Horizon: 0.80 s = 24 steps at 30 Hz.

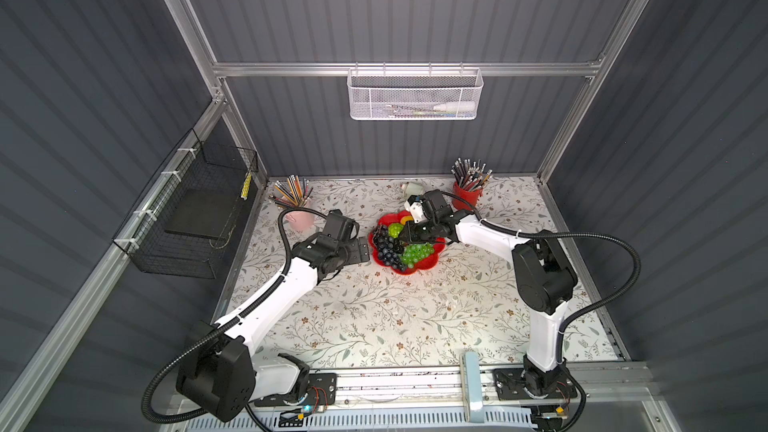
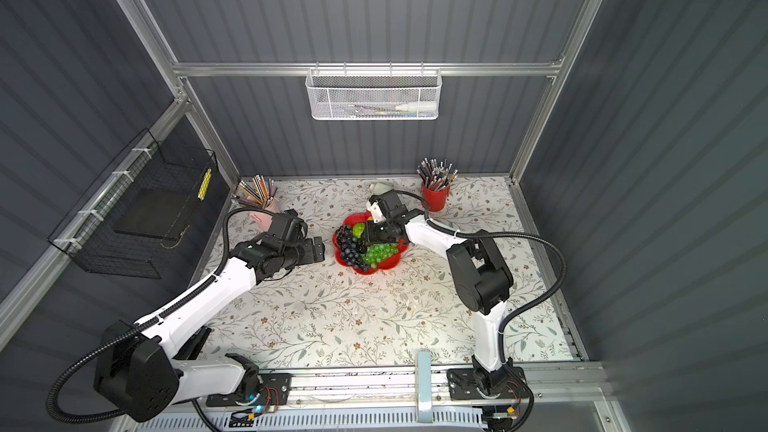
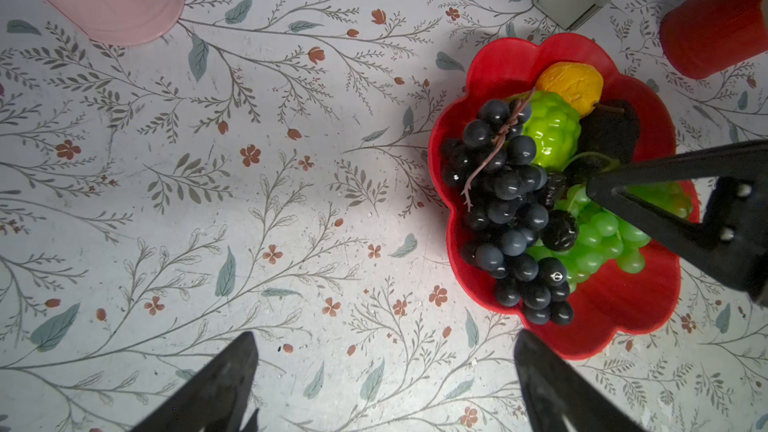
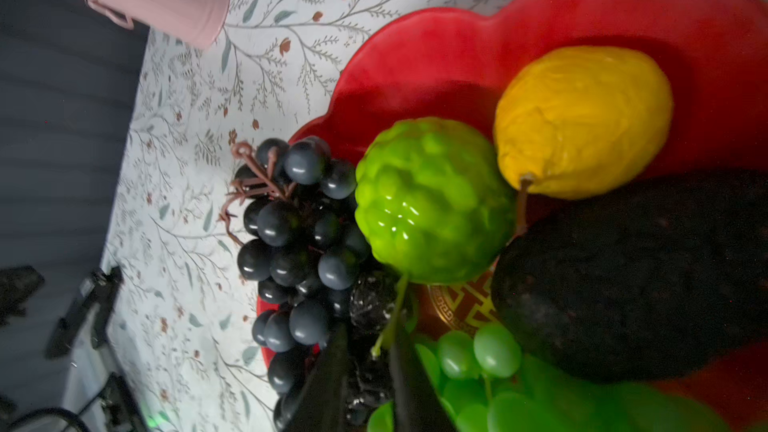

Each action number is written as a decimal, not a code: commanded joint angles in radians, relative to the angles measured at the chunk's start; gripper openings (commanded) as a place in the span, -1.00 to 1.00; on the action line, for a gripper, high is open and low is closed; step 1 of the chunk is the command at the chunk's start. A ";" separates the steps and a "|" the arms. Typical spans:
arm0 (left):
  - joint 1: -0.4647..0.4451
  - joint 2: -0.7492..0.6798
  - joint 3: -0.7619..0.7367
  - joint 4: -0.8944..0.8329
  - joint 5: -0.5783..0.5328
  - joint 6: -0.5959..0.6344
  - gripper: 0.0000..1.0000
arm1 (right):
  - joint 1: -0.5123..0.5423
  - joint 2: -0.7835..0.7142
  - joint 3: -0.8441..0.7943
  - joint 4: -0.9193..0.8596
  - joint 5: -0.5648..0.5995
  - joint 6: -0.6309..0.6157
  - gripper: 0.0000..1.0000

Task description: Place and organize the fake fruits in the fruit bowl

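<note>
The red scalloped fruit bowl (image 1: 419, 268) (image 3: 623, 305) sits mid-table and holds the fake fruits. In it lie a dark grape bunch (image 1: 386, 247) (image 4: 299, 226), green grapes (image 1: 417, 253) (image 3: 602, 238), a yellow fruit (image 4: 582, 118), a lime-green knobbly ball (image 4: 428, 201), a dark bumpy oval (image 4: 631, 276) and a tiny black cluster (image 4: 370, 305) (image 3: 559, 230). My right gripper (image 1: 404, 238) (image 4: 370, 334) hangs low over the bowl's middle. Its jaws stand slightly apart, with the black cluster and a green stem in the gap. My left gripper (image 1: 365, 250) (image 3: 384, 338) is wide open and empty, just left of the bowl.
A pink pencil cup (image 1: 297, 218) stands at the back left and a red pencil cup (image 1: 467, 197) at the back right. A pale grey-green object (image 1: 411, 189) lies behind the bowl. A black wire basket (image 1: 187, 209) hangs on the left wall, a white mesh basket (image 1: 415, 95) on the back rail.
</note>
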 commanded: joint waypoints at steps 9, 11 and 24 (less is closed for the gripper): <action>0.008 0.010 0.039 -0.044 -0.035 0.000 0.99 | -0.001 -0.146 0.032 -0.049 0.026 -0.088 0.11; 0.010 0.011 0.055 -0.065 -0.077 -0.014 1.00 | -0.002 -0.199 0.025 -0.054 0.092 -0.101 0.18; 0.139 0.095 0.039 0.334 -0.241 0.279 1.00 | -0.155 -0.699 -0.204 -0.073 0.562 -0.383 0.98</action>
